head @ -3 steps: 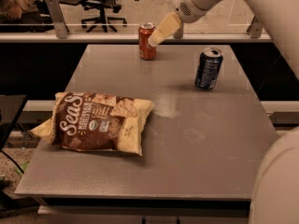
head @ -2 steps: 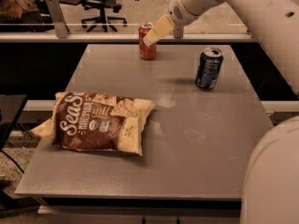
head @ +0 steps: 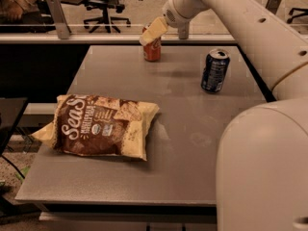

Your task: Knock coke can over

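The coke can (head: pixel 152 51) is a small red-orange can standing upright at the far edge of the grey table (head: pixel 183 129). My gripper (head: pixel 151 32) reaches in from the upper right and its cream-coloured fingers (head: pixel 155 30) lie across the can's top, hiding the silver lid. The fingers are wide open over the upper part of the can.
A dark blue soda can (head: pixel 214 70) stands upright to the right of the coke can. A brown and cream chip bag (head: pixel 98 126) lies flat at the front left. My arm (head: pixel 260 37) and body fill the right side. Office chairs (head: pixel 103 4) stand behind a rail.
My gripper has slid left and slightly down, from beside the can's right edge onto its top. The can still stands upright in the same spot.
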